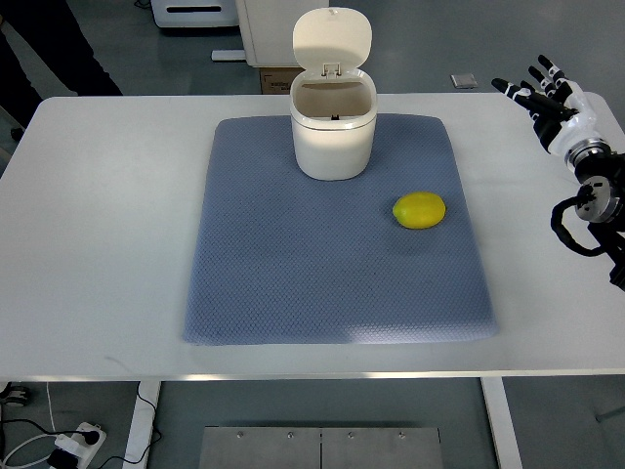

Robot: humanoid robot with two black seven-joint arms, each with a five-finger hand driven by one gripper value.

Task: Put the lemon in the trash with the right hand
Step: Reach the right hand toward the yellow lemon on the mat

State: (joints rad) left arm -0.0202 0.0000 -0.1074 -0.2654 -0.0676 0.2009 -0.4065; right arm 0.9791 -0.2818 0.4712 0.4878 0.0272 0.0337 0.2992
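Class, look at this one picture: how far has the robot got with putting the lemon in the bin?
Done: only that the trash bin stands with its lid up on the blue mat. In hand: nothing; the right hand is at the table's right edge, fingers spread, empty. Left: the lemon lies on the mat, so reaching, grasping, carrying and dropping all remain.

Right arm (pixel 598 205) beyond right edge

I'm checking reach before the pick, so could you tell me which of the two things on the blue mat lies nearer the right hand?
The lemon, near the mat's right edge; the white trash bin stands at the mat's far middle, farther from the right hand, whose fingers are spread and empty.
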